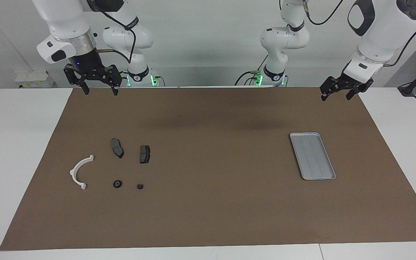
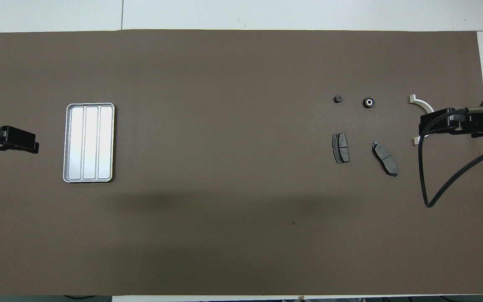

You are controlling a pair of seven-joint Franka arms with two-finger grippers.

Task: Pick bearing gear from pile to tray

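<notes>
The pile lies on the brown mat toward the right arm's end: a white curved arc (image 1: 79, 171), two dark grey brake pads (image 1: 117, 147) (image 1: 144, 154), and two small black round pieces (image 1: 117, 183) (image 1: 140, 186), the larger with a pale centre (image 2: 369, 102). The silver ribbed tray (image 1: 312, 156) (image 2: 89, 142) lies empty toward the left arm's end. My right gripper (image 1: 99, 88) is open and empty, raised over the white arc. In the overhead view it (image 2: 424, 125) covers the arc's middle (image 2: 421, 102). My left gripper (image 1: 337, 95) (image 2: 34, 147) waits open and empty, raised beside the tray.
The brown mat (image 1: 211, 202) covers most of the white table (image 1: 13, 151). A black cable (image 2: 426, 184) hangs from the right arm over the mat beside the pads.
</notes>
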